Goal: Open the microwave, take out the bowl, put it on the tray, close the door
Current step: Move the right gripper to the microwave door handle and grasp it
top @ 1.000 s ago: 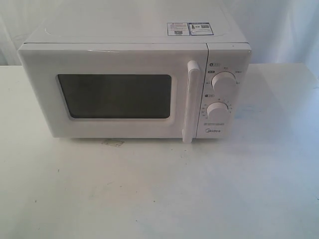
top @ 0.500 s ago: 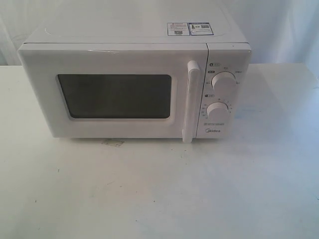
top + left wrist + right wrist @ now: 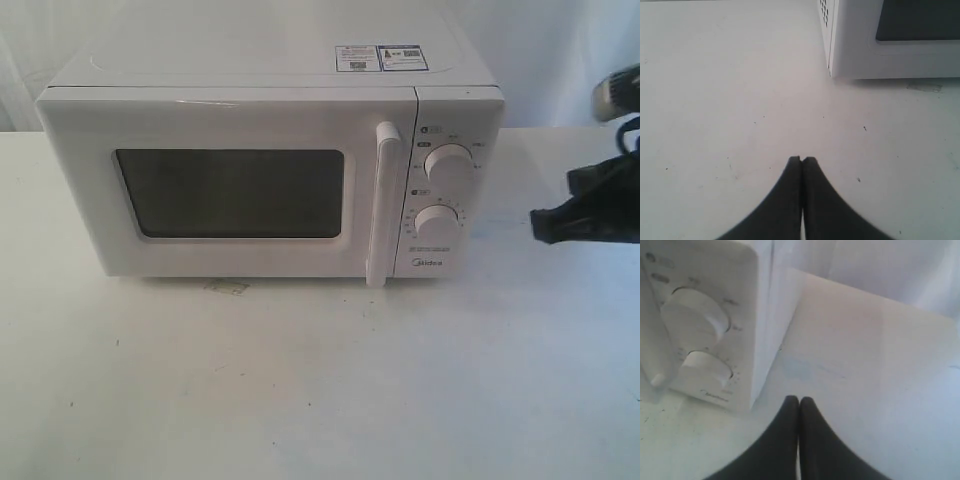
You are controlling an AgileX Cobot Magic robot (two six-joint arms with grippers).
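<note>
Microwave [image 3: 270,170] is sitting towards the back of a white table [image 3: 300,400], its door [image 3: 225,125] lying flush and shut, the tall bar handle [image 3: 383,205] standing beside two round knobs [image 3: 447,163]. To the right of the knob panel, the right gripper [image 3: 542,222] is hovering apart from the casing, holding its black fingers [image 3: 785,440] pinched together with nothing between them. Over bare tabletop near the appliance's opposite front corner, the left gripper [image 3: 802,160] is hanging with tips touching, likewise gripping nothing.
</note>
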